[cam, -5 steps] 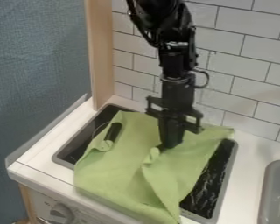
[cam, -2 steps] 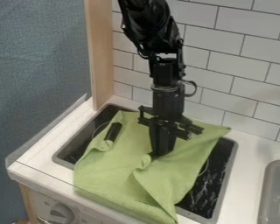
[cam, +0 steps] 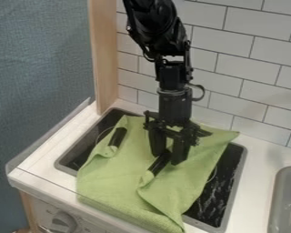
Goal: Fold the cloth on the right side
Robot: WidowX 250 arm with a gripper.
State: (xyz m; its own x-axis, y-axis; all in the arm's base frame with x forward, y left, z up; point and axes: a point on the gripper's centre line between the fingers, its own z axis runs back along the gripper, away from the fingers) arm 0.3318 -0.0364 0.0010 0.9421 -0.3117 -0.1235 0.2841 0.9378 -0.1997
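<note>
The black two-finger gripper (cam: 168, 159) hangs down over the middle of the green fabric cloth (cam: 114, 179), its fingers parted with a plain gap between them, and neither is closed on the cloth; whether their tips touch it, I cannot tell. The cloth is spread at a slant across the dark stove top with a grey rim (cam: 236, 182), covering its middle and reaching forward to the front edge of the white worktop (cam: 44, 164). Its far right corner runs out to a point over the back right of the rim, while a strip of the dark surface shows along the right side and another at the back left. On the near right part a crease slants down toward the front corner, and its upper end is bunched beside a narrow black shape (cam: 159, 164) just below the gripper; what that shape is, I cannot make out. A second black shape (cam: 117, 137) lies toward the cloth's left side, with a small roll of green at its near end. To the right of the stove top is a grey sink basin (cam: 281, 200), partly in view. A round grey knob (cam: 63, 222) sits on the white front panel (cam: 102, 223) below.
</note>
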